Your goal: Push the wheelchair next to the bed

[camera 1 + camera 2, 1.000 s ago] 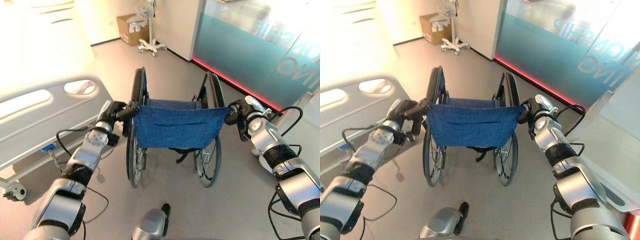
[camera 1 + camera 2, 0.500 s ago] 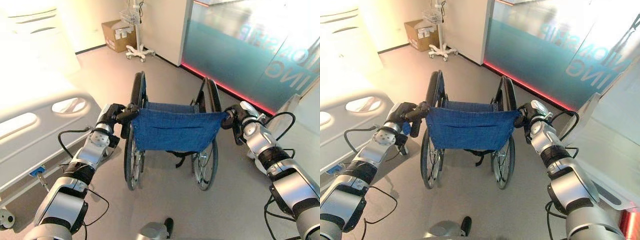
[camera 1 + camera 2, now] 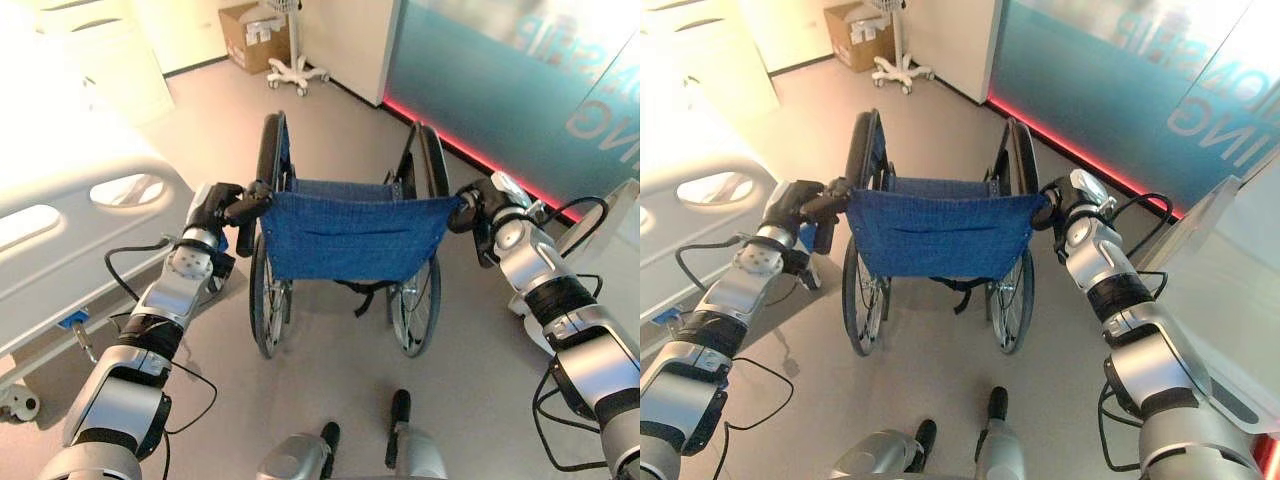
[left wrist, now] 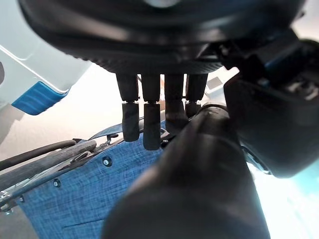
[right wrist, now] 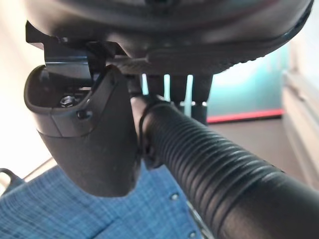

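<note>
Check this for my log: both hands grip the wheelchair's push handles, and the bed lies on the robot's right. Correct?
Not quite. The bed lies on the robot's left, as the left eye view shows. The rest holds: the left hand and right hand each grip a push handle of the wheelchair.

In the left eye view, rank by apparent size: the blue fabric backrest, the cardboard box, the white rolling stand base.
1. Blue fabric wheelchair backrest, clearly largest.
2. Brown cardboard box by the far wall.
3. White wheeled stand base.
Box and stand sit farther off, so their true sizes stay unsure.
</note>
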